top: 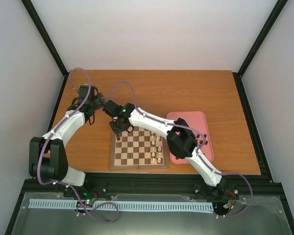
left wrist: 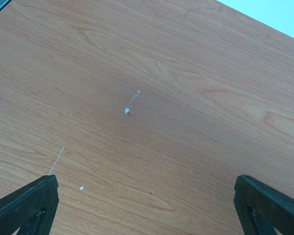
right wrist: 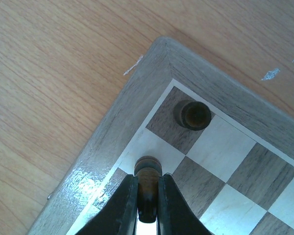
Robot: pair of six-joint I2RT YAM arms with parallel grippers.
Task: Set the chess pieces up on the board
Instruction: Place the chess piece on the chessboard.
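In the top external view, the board (top: 137, 161) is being shown lying on the desk (top: 196, 93) near the arm bases. Cream-white pieces (top: 157, 148) are standing along its right side, and a pink tray (top: 186, 117) is lying just beside it. The right end effector (top: 118, 129) is being held over the board's far left corner. The left end effector (top: 88, 105) is being held over bare desk, apart from the board.

In the left wrist view, the left end effector is being shown spread wide, with nothing between its fingers and only wood grain below.

In the right wrist view, the right end effector is being shown closed on the held chess piece (right wrist: 148, 169), which is being pinched around its stem just below the rounded head. It is being held over the light square next to the corner. Whether its base is touching the square cannot be told. A second dark chess piece (right wrist: 195, 115) is standing upright on the dark corner square, apart from the fingers.

The held chess piece is being judged light, rigid and smooth, with a narrow base that tips easily. A hold on the stem under the head is being judged soundest, since the head stops it slipping down.
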